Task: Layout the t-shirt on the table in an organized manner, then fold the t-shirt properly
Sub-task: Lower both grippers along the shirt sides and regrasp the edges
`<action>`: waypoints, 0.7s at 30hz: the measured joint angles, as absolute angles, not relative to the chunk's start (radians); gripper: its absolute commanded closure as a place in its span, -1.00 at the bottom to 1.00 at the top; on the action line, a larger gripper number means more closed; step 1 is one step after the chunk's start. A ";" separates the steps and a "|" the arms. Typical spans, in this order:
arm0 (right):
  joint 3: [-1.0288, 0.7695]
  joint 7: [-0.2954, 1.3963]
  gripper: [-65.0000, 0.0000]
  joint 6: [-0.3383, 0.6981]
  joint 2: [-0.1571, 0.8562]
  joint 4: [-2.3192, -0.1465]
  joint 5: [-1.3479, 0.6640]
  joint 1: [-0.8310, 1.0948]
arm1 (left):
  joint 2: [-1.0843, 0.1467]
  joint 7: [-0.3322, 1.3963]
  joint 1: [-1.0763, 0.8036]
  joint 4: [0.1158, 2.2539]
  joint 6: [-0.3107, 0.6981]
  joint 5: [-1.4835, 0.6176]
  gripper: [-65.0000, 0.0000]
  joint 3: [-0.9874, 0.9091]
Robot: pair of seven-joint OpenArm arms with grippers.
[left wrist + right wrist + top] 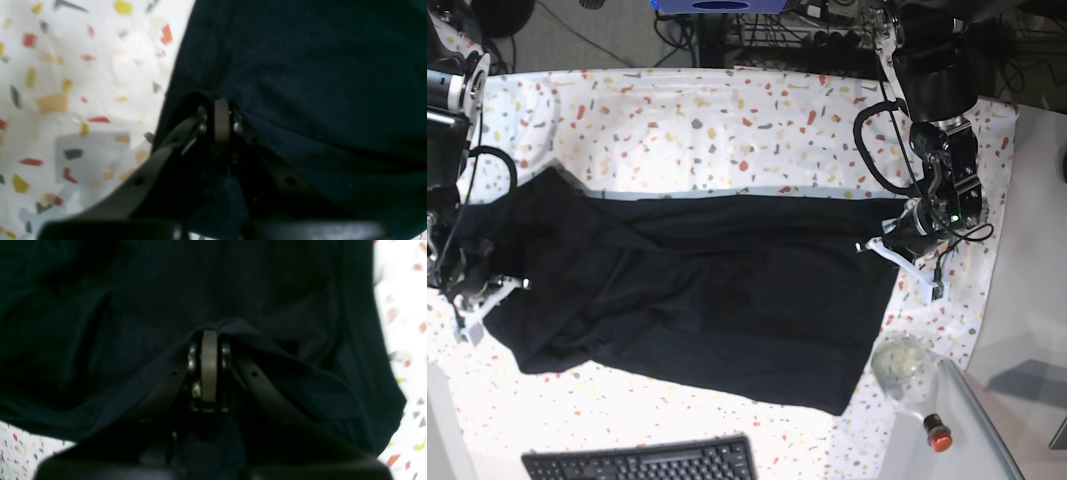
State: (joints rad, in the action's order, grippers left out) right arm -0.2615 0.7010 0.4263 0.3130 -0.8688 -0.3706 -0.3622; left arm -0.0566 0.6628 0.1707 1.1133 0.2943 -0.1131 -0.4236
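1. The left gripper [222, 110] was closed tight, its jaws pinching an edge of the t-shirt [300, 83], with dark fabric bunched around the tips
2. The right gripper [209, 340] was likewise closed tight on a fold of the same black cloth, which draped over both jaws
3. In the base view the left gripper [897, 240] gripped the shirt's right-hand end and the right gripper [477, 290] gripped its left-hand end, so the t-shirt [717, 290] stretched between the two arms
4. The shirt's long axis ran side to side across the table [727, 120], from one gripper to the other; each arm was nearest its own end
5. The cloth lay mostly flat but rumpled toward the left-hand end, so spreading seemed unfinished and folding not yet begun
6. A keyboard [642, 462] sat just beyond the shirt's near edge, and a bottle [912, 380] near its right corner
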 measured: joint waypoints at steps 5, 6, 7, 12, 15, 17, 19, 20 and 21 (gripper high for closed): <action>-0.262 0.702 1.00 0.426 0.312 -0.868 -0.371 -0.362 | -0.058 0.664 0.194 1.092 0.294 -0.113 1.00 -0.424; -0.263 0.703 1.00 0.426 0.312 -0.870 -0.371 -0.362 | -0.059 0.662 0.199 1.092 0.294 -0.113 1.00 -0.424; -0.267 0.717 1.00 0.426 0.313 -0.873 -0.371 -0.362 | -0.058 0.662 0.204 1.093 0.294 -0.113 1.00 -0.424; -0.333 0.763 0.04 0.426 0.297 -1.027 -0.381 -0.292 | -0.056 0.667 0.206 1.116 0.298 -0.114 -0.16 -0.424; -0.385 0.770 -0.11 0.426 0.288 -1.164 -0.373 -0.225 | -0.056 0.670 0.189 1.196 0.299 -0.122 -0.79 -0.425; -0.413 0.776 -0.11 0.421 0.272 -1.274 -0.376 -0.172 | -0.055 0.663 0.165 1.267 0.299 -0.133 -1.00 -0.430; -0.449 0.774 -0.11 0.426 0.248 -1.393 -0.381 -0.113 | -0.057 0.661 0.120 1.348 0.298 -0.178 -1.00 -0.430; -0.471 0.768 -0.11 0.423 0.234 -1.445 -0.386 -0.083 | -0.059 0.656 0.084 1.386 0.302 -0.218 -0.98 -0.432; -0.492 0.768 -0.12 0.422 0.220 -1.495 -0.385 -0.049 | -0.062 0.651 0.043 1.419 0.302 -0.256 -0.96 -0.432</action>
State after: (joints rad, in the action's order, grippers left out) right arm -0.4919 0.7677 0.4225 0.2203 -1.4948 -0.3851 -0.0494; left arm -0.0616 0.6514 0.0429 1.4185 0.3023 -0.2562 -0.4320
